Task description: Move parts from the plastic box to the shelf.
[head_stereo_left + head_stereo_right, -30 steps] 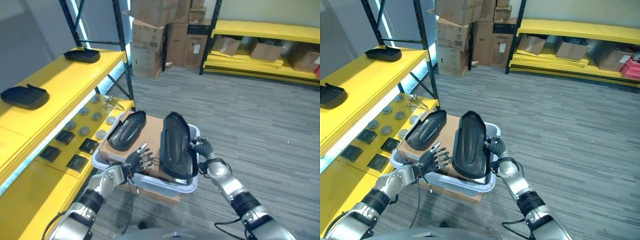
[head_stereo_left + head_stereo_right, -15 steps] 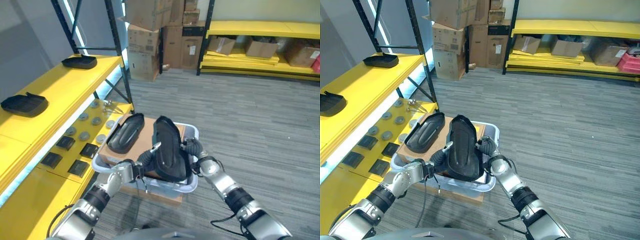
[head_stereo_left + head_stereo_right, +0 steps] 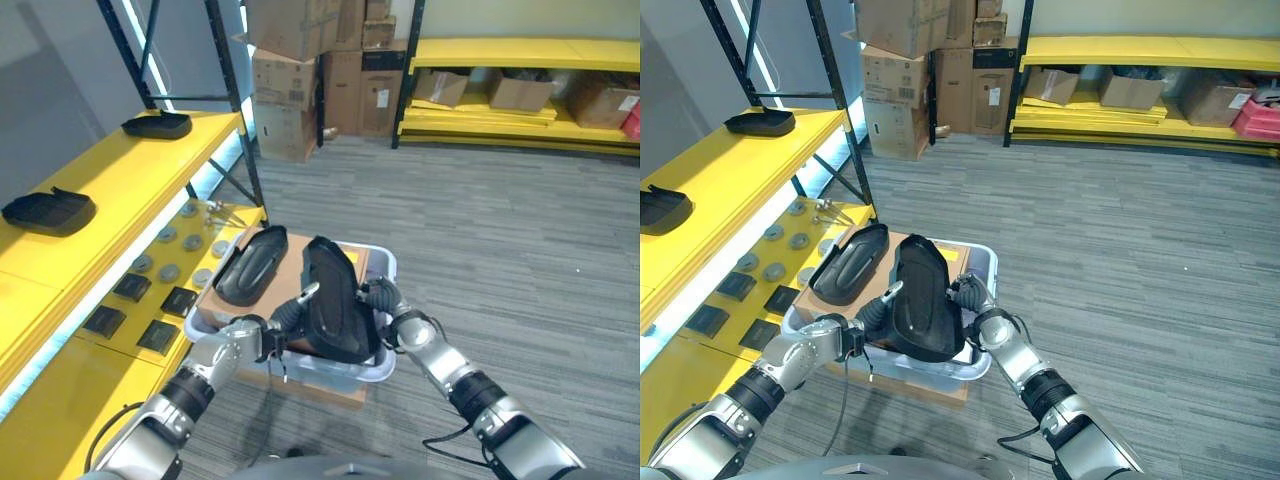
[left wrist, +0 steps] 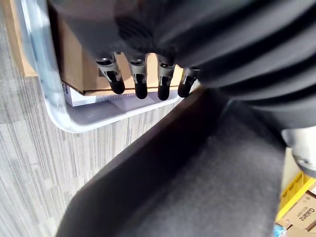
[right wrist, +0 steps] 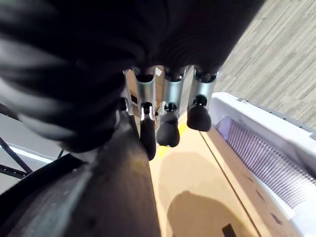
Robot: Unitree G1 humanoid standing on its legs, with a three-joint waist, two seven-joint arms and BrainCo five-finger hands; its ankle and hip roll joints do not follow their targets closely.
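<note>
Two parts on shelf: two black moulded parts, one far [image 3: 158, 125] and one near [image 3: 48, 210], already lay on the yellow upper shelf [image 3: 120, 175], well apart from each other.
Parts left in box: two more remained at the plastic box [image 3: 375, 368]; a flat part [image 3: 252, 264] rested on the brown cardboard [image 3: 300, 265] inside it, and a raised part [image 3: 333, 310] stood on edge just beside it.
Left hand [image 3: 283, 322]: straight, spread fingers [image 4: 140, 85] rested against the near face of the raised part, thumb up against its edge; judged not a grip.
Right hand [image 3: 970, 296]: fingers [image 5: 168, 129] bent against the far side of the same part, gripping it by its edge with this hand alone.
Position of held part: tilted, its lower end still within the box rim, not yet carried toward the shelf.
Lower shelf [image 3: 150, 290]: round discs and small dark square pieces lay there.
Progress (judgement): roughly halfway; this part needed lifting out and placing, then the flat one.
</note>
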